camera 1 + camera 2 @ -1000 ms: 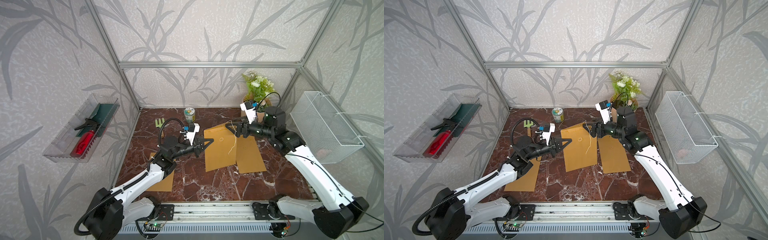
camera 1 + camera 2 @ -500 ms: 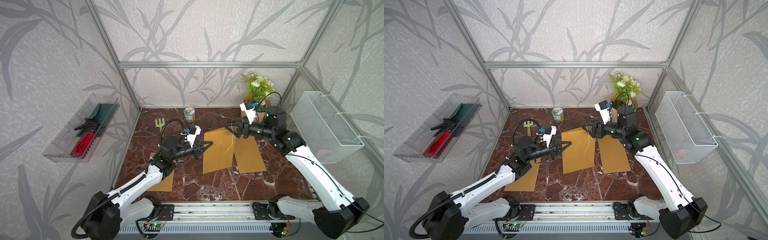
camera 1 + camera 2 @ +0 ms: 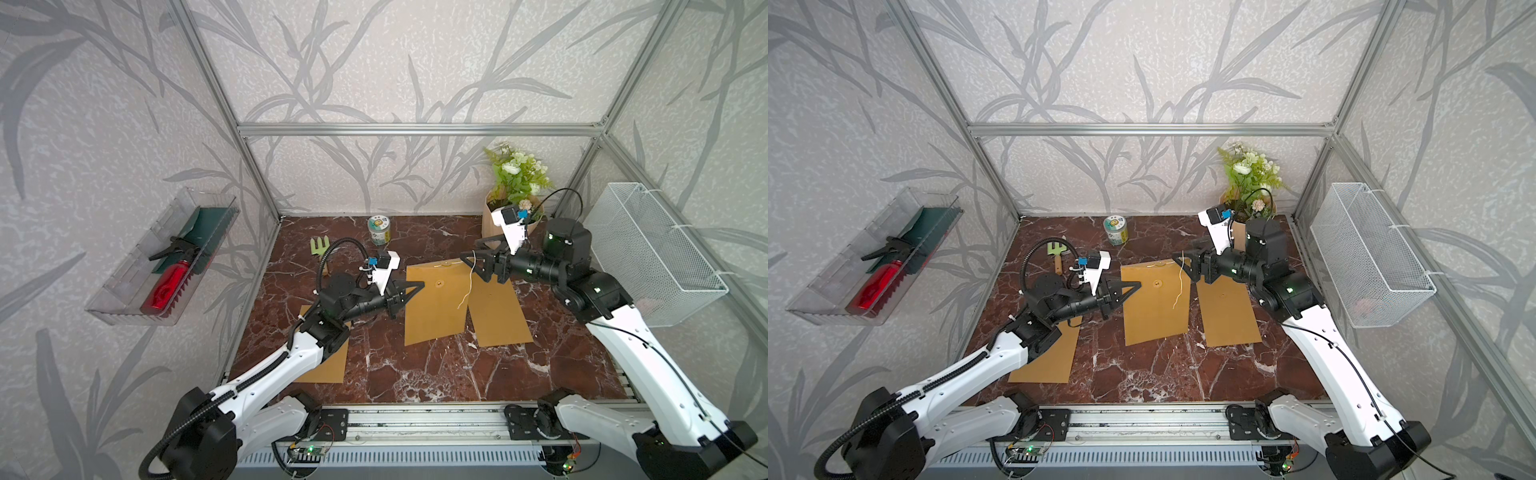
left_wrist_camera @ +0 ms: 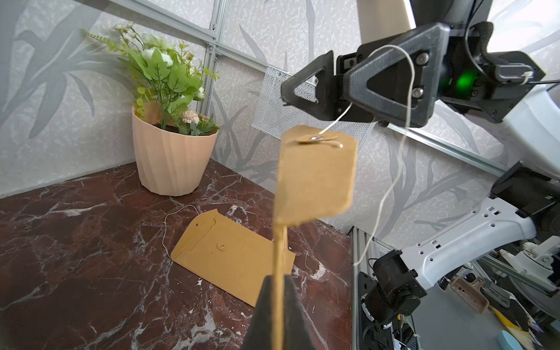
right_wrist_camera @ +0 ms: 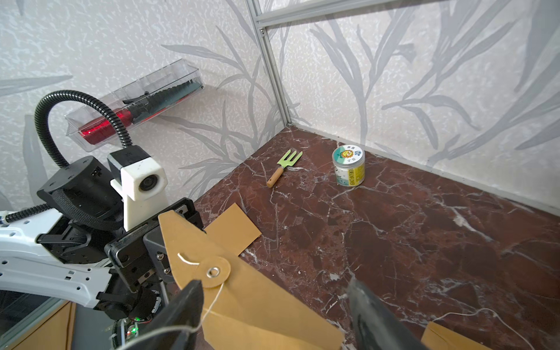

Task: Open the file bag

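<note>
The left arm [image 3: 291,361] reaches up from the front rail toward the middle, its white forearm sloping and its black wrist bent so that the left gripper [image 3: 417,286] points sideways, about level, toward the other arm. Its jaws are closed flat on the edge of the bag [image 3: 436,307], the two fingers [image 4: 292,315] pressed together with the sheet between them. The right arm [image 3: 636,345] rises from the rail's opposite end, folds at the elbow and aims the right gripper [image 3: 473,266] at the left one, tips facing, apart. Its jaws stand wide, clasping nothing; the string [image 4: 413,78] lies draped over one finger [image 4: 359,75]
</note>
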Robot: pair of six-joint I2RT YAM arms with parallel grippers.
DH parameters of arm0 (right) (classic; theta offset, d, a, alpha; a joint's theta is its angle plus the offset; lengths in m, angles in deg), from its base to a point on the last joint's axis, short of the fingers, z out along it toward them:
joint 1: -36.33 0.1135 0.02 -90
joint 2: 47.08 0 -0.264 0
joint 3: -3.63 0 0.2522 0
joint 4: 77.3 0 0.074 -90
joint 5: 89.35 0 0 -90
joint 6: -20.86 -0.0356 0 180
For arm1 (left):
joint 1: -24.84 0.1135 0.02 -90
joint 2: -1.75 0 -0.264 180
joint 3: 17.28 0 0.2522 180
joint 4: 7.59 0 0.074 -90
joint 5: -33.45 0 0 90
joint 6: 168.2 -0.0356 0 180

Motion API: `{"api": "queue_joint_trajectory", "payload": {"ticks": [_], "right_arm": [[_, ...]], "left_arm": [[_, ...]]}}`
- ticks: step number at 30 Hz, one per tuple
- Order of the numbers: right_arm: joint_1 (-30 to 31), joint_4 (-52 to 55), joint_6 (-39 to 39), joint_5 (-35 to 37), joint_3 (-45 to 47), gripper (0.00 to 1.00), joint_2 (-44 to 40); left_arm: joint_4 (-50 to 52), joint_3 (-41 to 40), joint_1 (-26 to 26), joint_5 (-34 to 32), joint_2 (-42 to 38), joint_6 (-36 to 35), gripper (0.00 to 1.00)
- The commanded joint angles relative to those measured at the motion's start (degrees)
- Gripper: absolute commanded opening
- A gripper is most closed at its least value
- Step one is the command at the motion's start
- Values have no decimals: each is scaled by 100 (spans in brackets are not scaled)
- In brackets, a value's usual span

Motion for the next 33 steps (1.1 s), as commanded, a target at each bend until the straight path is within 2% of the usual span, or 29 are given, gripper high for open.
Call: {"api": "queue_joint_trajectory", "payload": {"ticks": [1, 16, 27, 33], "right_arm": [[-122, 210, 159, 161, -53, 77, -231], [-161, 317, 505, 95, 523, 76, -192], [-161, -179, 386, -407, 215, 74, 306], [-161, -470, 285, -908, 93, 73, 391]], "left_arm": [[-14, 142, 58, -124, -107, -165, 0], [-733, 148, 258, 186, -183, 395, 0], [-1125, 178, 252, 638, -66, 685, 0], [-1239, 152, 251, 871, 62, 775, 0]]}}
